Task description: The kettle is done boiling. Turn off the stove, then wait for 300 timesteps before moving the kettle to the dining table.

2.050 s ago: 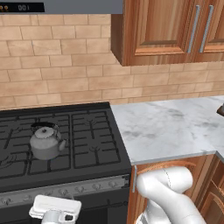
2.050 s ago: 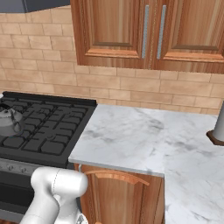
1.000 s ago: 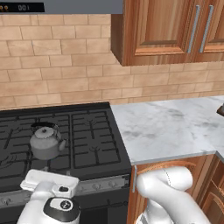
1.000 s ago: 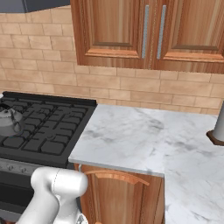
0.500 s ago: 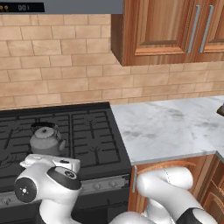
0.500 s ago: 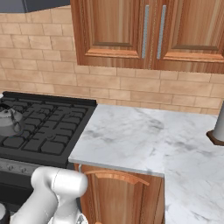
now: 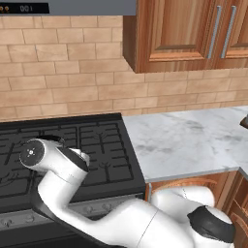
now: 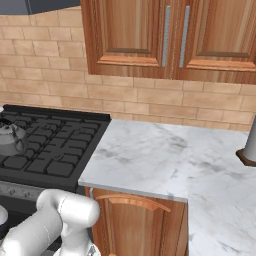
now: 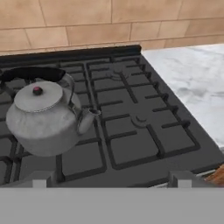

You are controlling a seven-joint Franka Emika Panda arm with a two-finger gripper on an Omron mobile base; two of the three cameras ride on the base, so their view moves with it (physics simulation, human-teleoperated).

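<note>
The stove (image 9: 131,127) is the largest thing here, black, with a marble counter (image 8: 165,160) just to its right. The kettle (image 9: 46,118) stands upright on the middle grates, its spout toward the counter. The gripper is wide open. The risk, I think, is that the arm (image 7: 63,174), which reaches across the stove front, knocks the kettle or turns a wrong knob. On the dark panel at top left I read only "001", blurred.

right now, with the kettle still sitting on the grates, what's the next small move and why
Probably raise the hand and move it forward over the cooktop, toward the kettle: the kettle sits untouched on the grates, and the hand looks over the cooktop, above the knobs.
</note>
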